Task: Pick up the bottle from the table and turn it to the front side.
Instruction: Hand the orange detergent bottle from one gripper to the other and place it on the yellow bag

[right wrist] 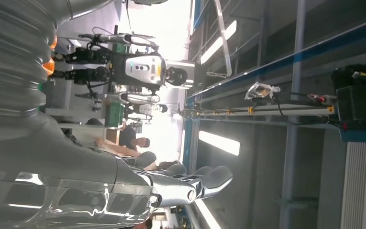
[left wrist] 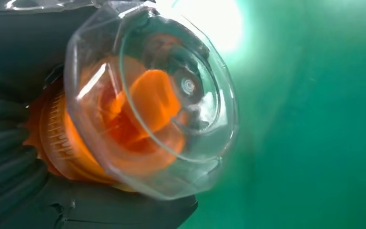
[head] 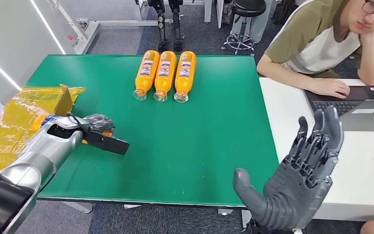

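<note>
Orange bottle [left wrist: 147,105] with its clear cap facing the left wrist camera, gripped in the left hand [head: 96,126] low over the green table [head: 195,136] at its left edge. Right hand [head: 297,175] is raised off the table's right corner, fingers spread, holding nothing.

Three bottles [head: 164,75] lie side by side at the far middle of the counter [head: 199,141], caps toward the near side. At the near left edge the left hand [head: 96,127] holds a bottle [left wrist: 143,102] beside a box [head: 14,122]. The right hand [head: 297,175] hangs off the counter's near right corner. Right of the counter stands a second counter [head: 292,112], with a laptop [head: 355,105] on it and a person [head: 321,44] behind.
</note>
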